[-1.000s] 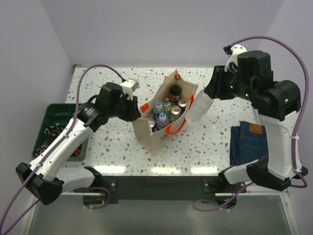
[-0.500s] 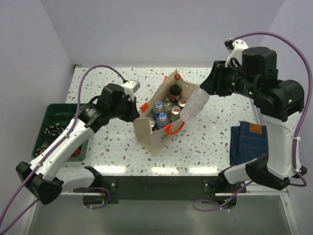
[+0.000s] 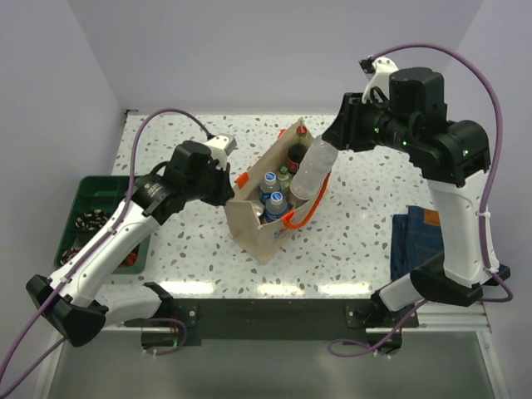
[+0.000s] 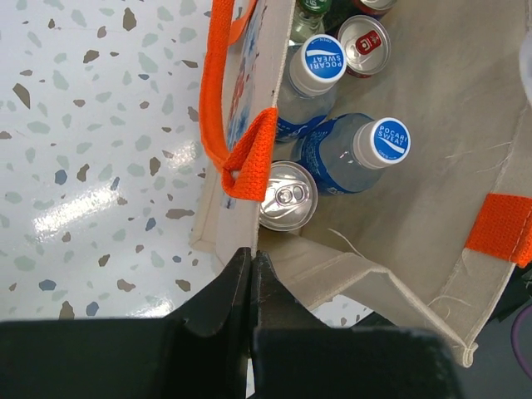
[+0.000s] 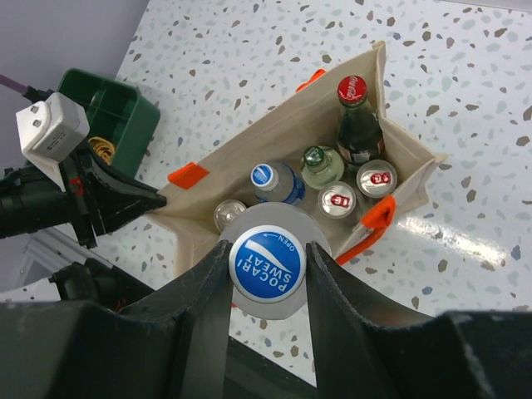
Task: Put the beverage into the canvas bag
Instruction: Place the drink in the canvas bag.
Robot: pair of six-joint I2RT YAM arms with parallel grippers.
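Clear bottle (image 5: 268,264) inside right gripper (image 5: 266,249)

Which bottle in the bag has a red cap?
The dark cola bottle at one end of the canvas bag. The Pocari Sweat bottles have blue-and-white caps; the bottle beside it, a green one.

Top cam sits high up behind the arm bases (image 3: 162,320) and looks down and forward over the whole table (image 3: 366,224), back wall (image 3: 274,50) included, so it's the wide shot. Left wrist cam is way closer: it points almost straight down past the left gripper (image 4: 250,253) at one corner of the canvas bag (image 4: 416,191), peeking inside. Right wrist cam hangs higher over the bag, looking down between the fingers of the right gripper (image 5: 268,249), with the beverage bottle (image 5: 268,264) cap big in the foreground. It even catches the green tray (image 5: 125,116). All three share the bag's open mouth and the drinks (image 4: 332,158) standing in it.
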